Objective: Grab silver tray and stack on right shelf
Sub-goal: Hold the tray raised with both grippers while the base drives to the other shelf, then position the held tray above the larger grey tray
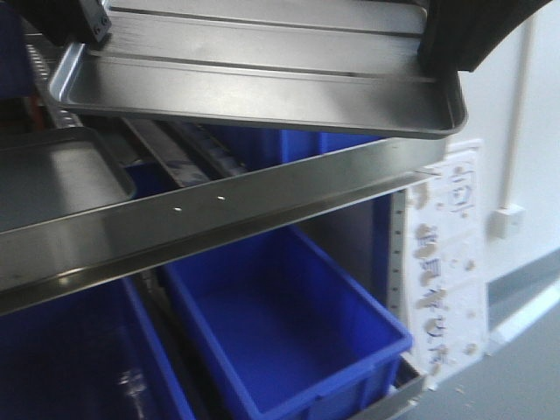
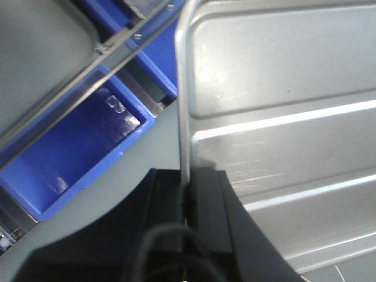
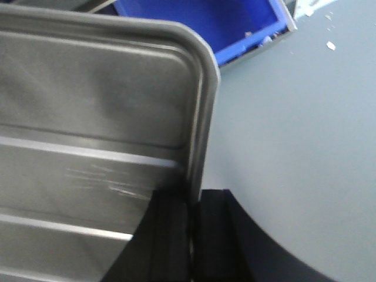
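Observation:
The silver tray point(image 1: 262, 74) hangs in the air at the top of the front view, above the right shelf's brushed-steel front bar point(image 1: 219, 214). Its ribbed base shows in both wrist views point(image 2: 282, 117) point(image 3: 88, 117). My left gripper point(image 2: 189, 182) is shut on the tray's left rim; its black finger shows at the tray's upper left corner point(image 1: 92, 26). My right gripper point(image 3: 194, 200) is shut on the right rim, with its black body over that edge point(image 1: 464, 35). The shelf's roller lanes point(image 1: 188, 153) peek out under the tray.
A dull grey tray point(image 1: 52, 175) lies on the shelf at the left. Blue bins point(image 1: 289, 332) sit on the level below. A white patterned panel point(image 1: 446, 262) stands at the rack's right side, with grey floor point(image 3: 294, 147) beyond.

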